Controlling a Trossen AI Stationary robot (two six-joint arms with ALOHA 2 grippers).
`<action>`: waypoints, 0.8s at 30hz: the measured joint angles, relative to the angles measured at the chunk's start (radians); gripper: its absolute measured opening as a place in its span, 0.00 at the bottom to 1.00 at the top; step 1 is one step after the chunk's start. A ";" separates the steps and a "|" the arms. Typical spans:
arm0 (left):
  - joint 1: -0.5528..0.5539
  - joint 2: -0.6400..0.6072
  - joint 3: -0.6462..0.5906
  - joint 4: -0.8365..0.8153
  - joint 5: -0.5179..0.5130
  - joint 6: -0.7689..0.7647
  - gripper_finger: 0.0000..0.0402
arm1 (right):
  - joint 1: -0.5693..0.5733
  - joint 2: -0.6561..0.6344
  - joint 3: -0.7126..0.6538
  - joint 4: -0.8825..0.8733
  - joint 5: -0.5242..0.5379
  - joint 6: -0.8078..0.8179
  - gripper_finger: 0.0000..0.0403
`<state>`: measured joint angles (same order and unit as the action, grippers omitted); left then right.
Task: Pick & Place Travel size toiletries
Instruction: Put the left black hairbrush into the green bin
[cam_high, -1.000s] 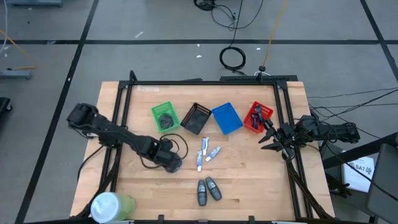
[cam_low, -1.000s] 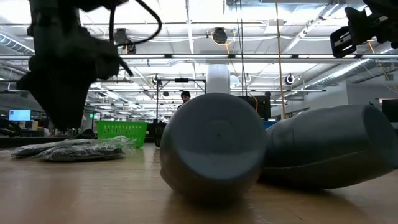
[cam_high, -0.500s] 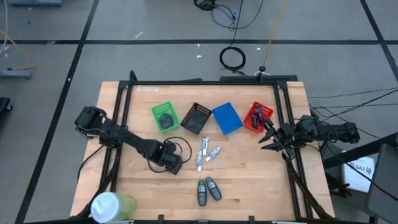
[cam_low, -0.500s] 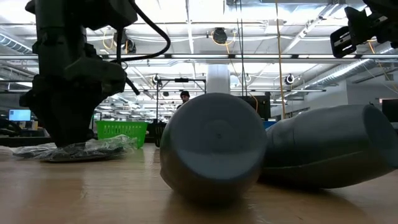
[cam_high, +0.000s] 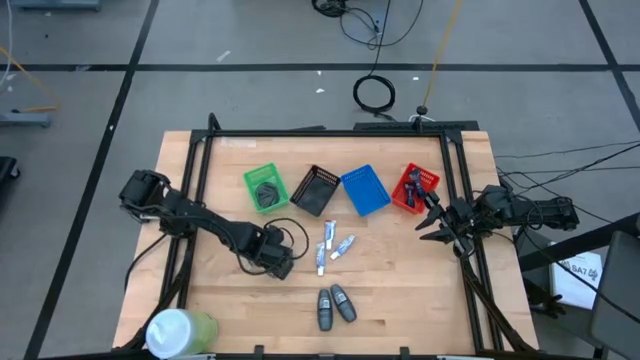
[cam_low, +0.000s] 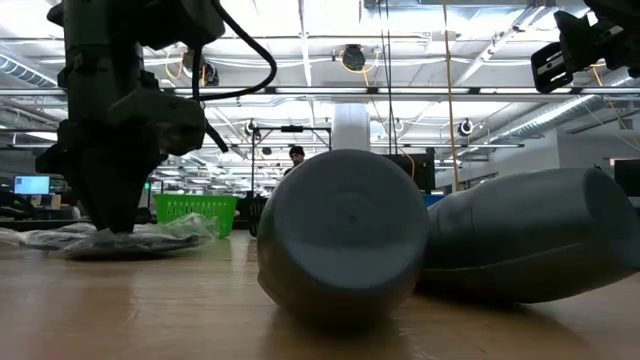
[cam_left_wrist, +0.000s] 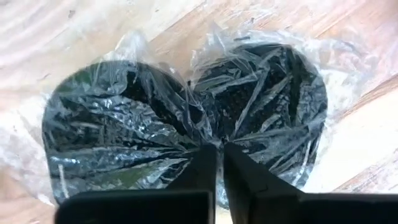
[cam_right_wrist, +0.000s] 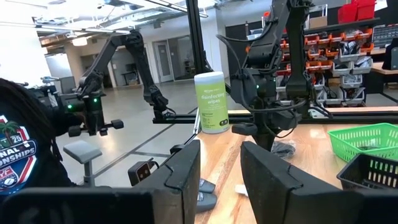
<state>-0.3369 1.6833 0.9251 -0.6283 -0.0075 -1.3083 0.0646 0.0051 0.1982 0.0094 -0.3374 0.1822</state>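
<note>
Left claw (cam_left_wrist: 219, 163) is down on the worktop (cam_high: 400, 290) with its fingers pinched together on the crinkled plastic wrap where two round dark bundles (cam_left_wrist: 186, 118) meet, just left of the small tubes (cam_high: 333, 246) in the high view. Whether it has real hold of the wrap or only pinches air I can't be sure, but it looks like film is caught between the tips. These bundles look light and soft, in loose, slippery bags; best grabbed by the gathered wrap or across one disc, not by the flat top. The film may slide out, or both bundles may come up together since they lie touching. One more dark bundle sits in the green basket (cam_high: 264, 187). Two grey oval bottles (cam_high: 334, 304) lie touching near the front edge: hard, smooth, likely to roll, so grip across the narrow body. Right claw (cam_right_wrist: 219, 168) waits over the right side of the worktop near the red basket (cam_high: 413, 189), fingers partly apart, holding nothing.
</note>
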 joint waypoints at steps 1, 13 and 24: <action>0.000 -0.009 -0.002 -0.002 -0.003 -0.001 0.02 | 0.000 0.000 0.000 0.000 0.000 0.000 0.26; 0.000 -0.191 -0.001 -0.005 -0.117 0.041 0.01 | 0.000 0.000 0.000 0.000 0.000 0.000 0.26; -0.026 -0.200 0.000 -0.013 -0.093 0.042 0.01 | 0.000 0.000 0.000 -0.001 0.000 0.000 0.26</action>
<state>-0.3626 1.4829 0.9253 -0.6410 -0.1001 -1.2663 0.0643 0.0051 0.1982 0.0086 -0.3374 0.1822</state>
